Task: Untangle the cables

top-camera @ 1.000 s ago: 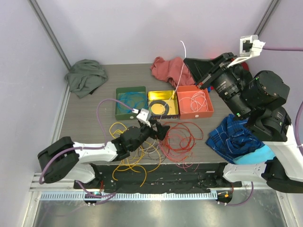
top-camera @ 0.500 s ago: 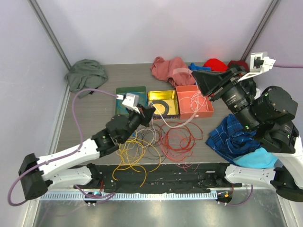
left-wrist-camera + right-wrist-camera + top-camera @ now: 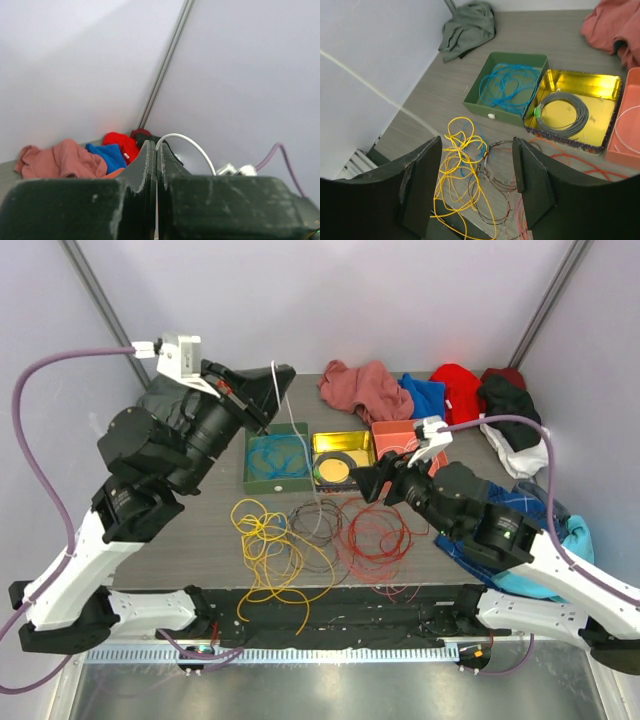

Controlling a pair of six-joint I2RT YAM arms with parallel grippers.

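Found the left gripper (image 3: 281, 374) high above the left rear of the grey tabletop (image 3: 190, 510), jaws pressed shut on a thin white flexible wire (image 3: 186, 139). Traced that wire from the jaws steeply down and to the right, passing in the overhead view in front of the rectangular green box (image 3: 495, 113) of loose blue wire loops (image 3: 512, 84), to a lower end lying in a tangle of yellow loops (image 3: 262, 532), dark brown loops (image 3: 318, 545) and red loops (image 3: 378, 532). Found the right gripper (image 3: 477, 147) well above that tangle, fingers spread wide and holding nothing, with yellow and brown strands below the gap. Judged the wire's long axis near-vertical, upper end at the left jaws, lower end nearer the right gripper. Judged the right arm better placed to hold down the loops during any lift of the white strand.
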